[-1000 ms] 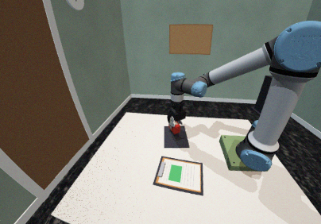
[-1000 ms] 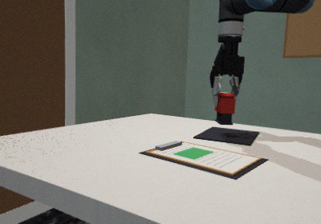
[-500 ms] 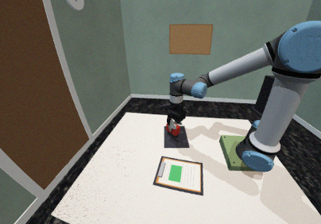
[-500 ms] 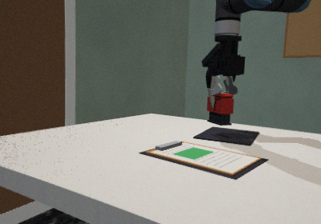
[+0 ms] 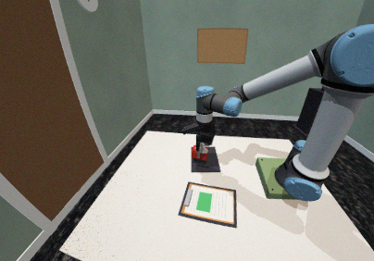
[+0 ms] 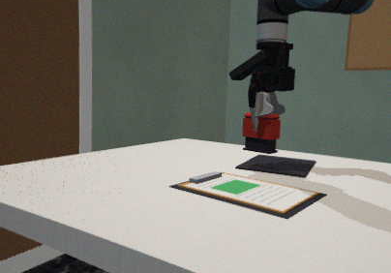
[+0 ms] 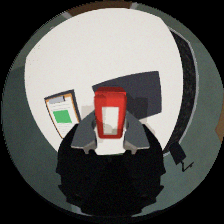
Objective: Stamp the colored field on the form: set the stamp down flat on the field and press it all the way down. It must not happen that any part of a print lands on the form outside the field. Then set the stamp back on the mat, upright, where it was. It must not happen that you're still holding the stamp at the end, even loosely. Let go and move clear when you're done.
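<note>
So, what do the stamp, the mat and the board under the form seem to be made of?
Stamp: looks like matte red plastic on a black base, with even colour and no shine; the pincer is shut on it. Mat: thin, dark and dull, perhaps rubber or foam. Clipboard: orange-brown edge suggests wood or fibreboard, and its grey clip looks like metal.

White table carries a dark mat toward the far side, a clipboard form with a green field nearer the front, and the arm's green base plate at right.
</note>
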Available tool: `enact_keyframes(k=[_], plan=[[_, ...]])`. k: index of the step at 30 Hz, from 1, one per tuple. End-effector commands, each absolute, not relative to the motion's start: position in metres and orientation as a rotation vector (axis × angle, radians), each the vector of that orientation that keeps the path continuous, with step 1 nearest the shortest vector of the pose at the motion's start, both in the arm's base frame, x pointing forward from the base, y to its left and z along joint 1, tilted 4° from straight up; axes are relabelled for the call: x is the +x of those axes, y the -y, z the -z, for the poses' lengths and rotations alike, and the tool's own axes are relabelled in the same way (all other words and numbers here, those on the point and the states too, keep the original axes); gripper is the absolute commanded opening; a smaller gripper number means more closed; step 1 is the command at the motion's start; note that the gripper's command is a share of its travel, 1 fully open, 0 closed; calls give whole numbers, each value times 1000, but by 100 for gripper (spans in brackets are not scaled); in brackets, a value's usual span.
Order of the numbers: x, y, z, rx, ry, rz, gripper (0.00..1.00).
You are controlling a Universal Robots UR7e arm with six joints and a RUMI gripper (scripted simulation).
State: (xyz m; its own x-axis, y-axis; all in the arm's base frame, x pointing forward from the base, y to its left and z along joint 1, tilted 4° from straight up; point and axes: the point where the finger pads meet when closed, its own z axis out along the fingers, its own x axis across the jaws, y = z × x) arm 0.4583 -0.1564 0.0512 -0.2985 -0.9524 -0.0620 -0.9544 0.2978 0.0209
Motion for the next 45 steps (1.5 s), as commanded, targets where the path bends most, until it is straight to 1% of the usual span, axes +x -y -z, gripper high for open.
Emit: enact_keyframes(k=[1, 9, 11, 24, 28, 30, 43, 45], plan=[[463, 142, -53, -2112, -2256, -76, 16], [466, 119, -55, -2464, -1854, -61, 16], [466, 119, -55, -2464, -1854, -61, 16], [466, 81, -58, -2884, -1071, -32, 16], [465, 75, -58, -2927, -948, -28, 16], [465, 69, -59, -2987, -722, -20, 16], [457, 35, -61, -3075, 103, 7, 16], [457, 35, -61, -3075, 103, 7, 16]])
